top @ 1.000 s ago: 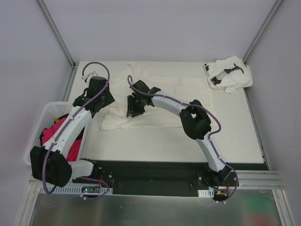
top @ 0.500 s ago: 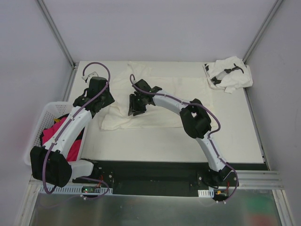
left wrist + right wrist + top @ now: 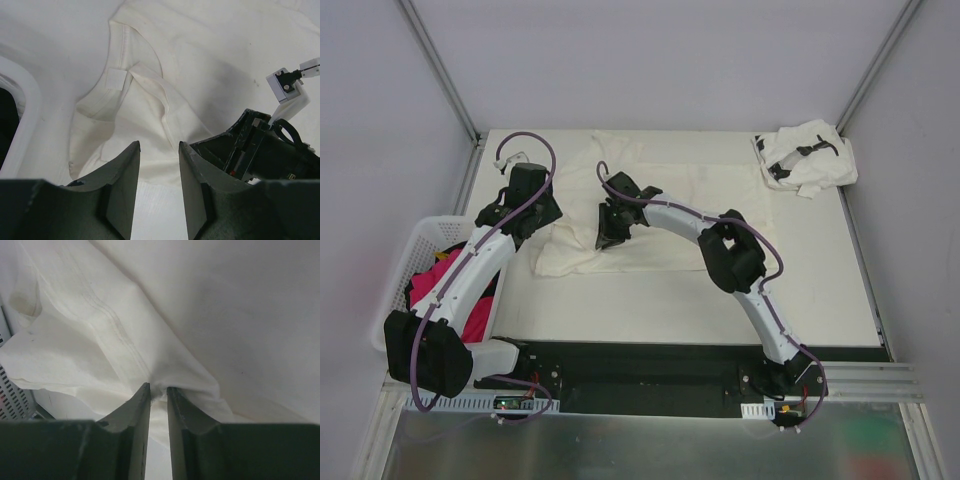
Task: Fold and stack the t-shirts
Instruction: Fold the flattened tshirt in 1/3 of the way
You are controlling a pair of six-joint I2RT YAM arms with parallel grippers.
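The large cream-white t-shirt (image 3: pixel 670 195) lies spread on the table at the back centre. Its collar and label (image 3: pixel 116 79) show in the left wrist view. My right gripper (image 3: pixel 607 232) is on the shirt's left part. In the right wrist view it (image 3: pixel 158 390) is closing on a fold of the cream cloth (image 3: pixel 125 340). My left gripper (image 3: pixel 542 213) is at the shirt's left edge, open (image 3: pixel 159 147), with cloth lying past its tips. The white t-shirt with black marks (image 3: pixel 807 157) lies bunched at the back right corner.
A white basket (image 3: pixel 400 262) with pink and red cloth (image 3: pixel 445 290) stands off the table's left edge, beside the left arm. Grey walls and metal frame posts (image 3: pixel 440 70) close in the table. The right gripper's body (image 3: pixel 250 150) shows close to the left gripper.
My right gripper has come down slightly on the shirt and is closing on the fold, and its elbow moved a little left. The left arm has hardly moved.
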